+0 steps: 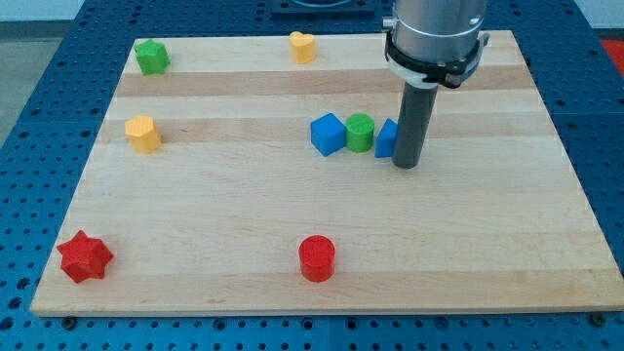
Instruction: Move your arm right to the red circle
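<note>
My tip (407,164) sat touching a half-hidden blue block (386,139), no jaws on this rod to report. The red circle (317,258) was off at 7 o'clock, well apart, untouched.

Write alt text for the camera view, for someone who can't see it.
My tip rests on a wooden board just right of a row: blue cube, green cylinder, partly hidden blue block. The red circle sits near the bottom, a red star bottom left, and a green block and two yellow blocks toward the top left.
</note>
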